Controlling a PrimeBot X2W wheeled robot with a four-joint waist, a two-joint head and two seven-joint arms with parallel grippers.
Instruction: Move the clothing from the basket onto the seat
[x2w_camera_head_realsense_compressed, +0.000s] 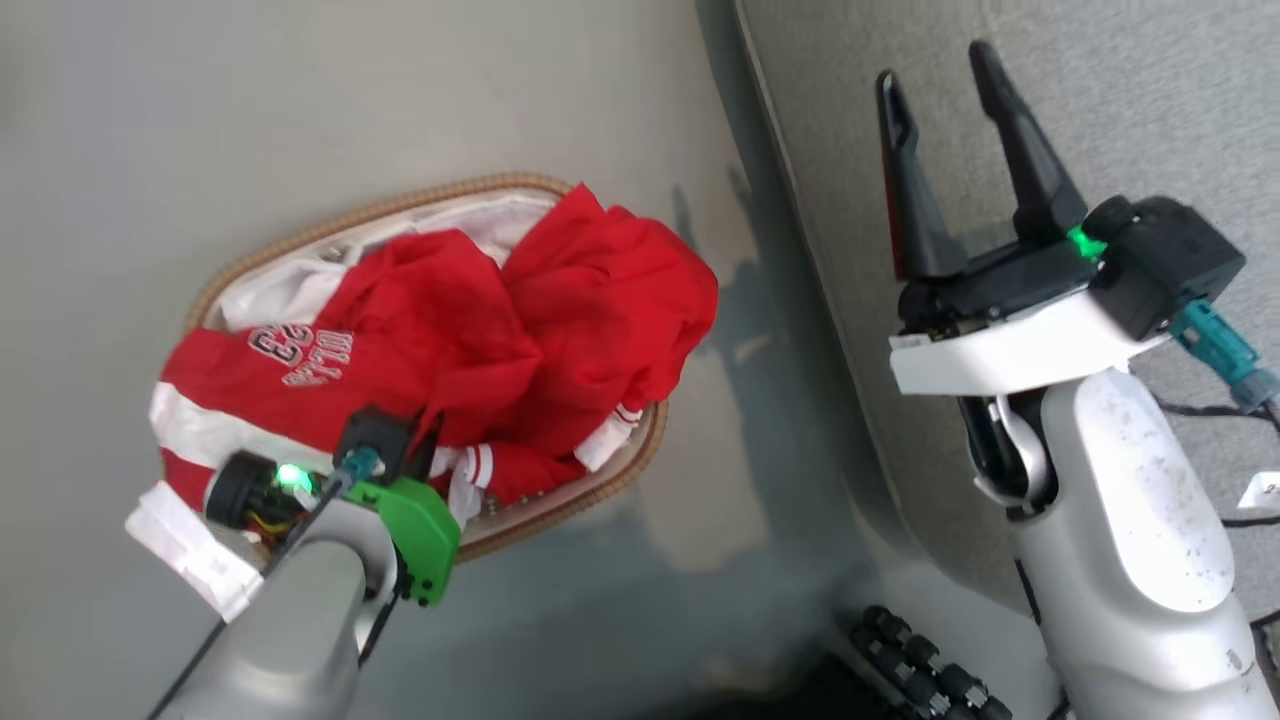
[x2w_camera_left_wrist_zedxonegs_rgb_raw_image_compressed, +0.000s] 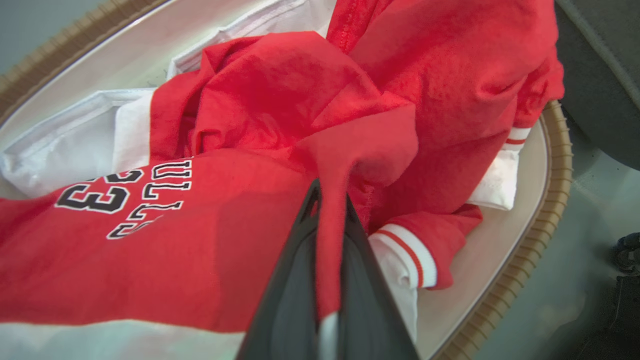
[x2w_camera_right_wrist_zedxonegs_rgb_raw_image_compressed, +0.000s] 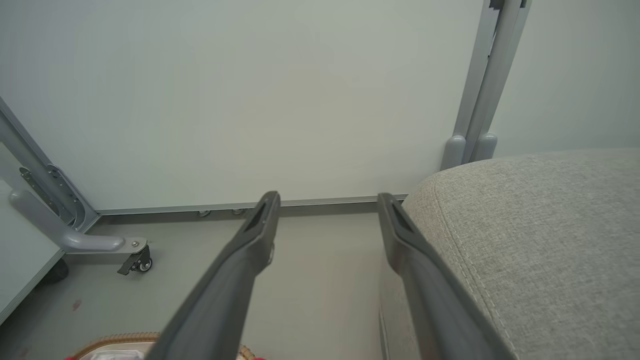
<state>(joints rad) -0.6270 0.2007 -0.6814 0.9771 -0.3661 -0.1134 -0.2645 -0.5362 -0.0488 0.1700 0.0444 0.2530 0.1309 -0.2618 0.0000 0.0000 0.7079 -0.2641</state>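
**Status: left claw closed on clothing in the basket, right claw open above the seat**

We take the basket (x2w_camera_head_realsense_compressed: 610, 478) as the reference for all positions. It stands on the grey floor (x2w_camera_head_realsense_compressed: 200, 120). Its brown woven rim encloses a white liner (x2w_camera_head_realsense_compressed: 285, 295), which is exposed along the far side of the basket.

1. Clothing. The clothing (x2w_camera_head_realsense_compressed: 480, 330) lies heaped inside the basket and covers most of the liner. It is bright red fabric with a broad white stripe. The lettering (x2w_camera_left_wrist_zedxonegs_rgb_raw_image_compressed: 125, 195), which includes the number 23, faces up on the basket's left half. Part of the striped fabric hangs over the basket's near-left rim. 2 white cuffs (x2w_camera_left_wrist_zedxonegs_rgb_raw_image_compressed: 405, 252) with red bands lie by the basket's near-right rim. We cannot tell where 1 garment ends and the next begins.

2. Left claw. The left claw (x2w_camera_left_wrist_zedxonegs_rgb_raw_image_compressed: 327, 197) is at the near side of the basket, closed on a raised fold of the red clothing. In the left wrist view the fold runs down between the 2 dark fingers (x2w_camera_left_wrist_zedxonegs_rgb_raw_image_compressed: 292, 280), which press it from both sides.

3. Right claw. The right claw (x2w_camera_head_realsense_compressed: 932, 65) is well apart from the basket, to its right, above the seat (x2w_camera_head_realsense_compressed: 1120, 110). Its jaws stand wide apart and hold nothing.

4. Seat. The seat lies to the right of the basket, with a strip of floor between them. Its rounded corner and stitched seam show in the right wrist view.
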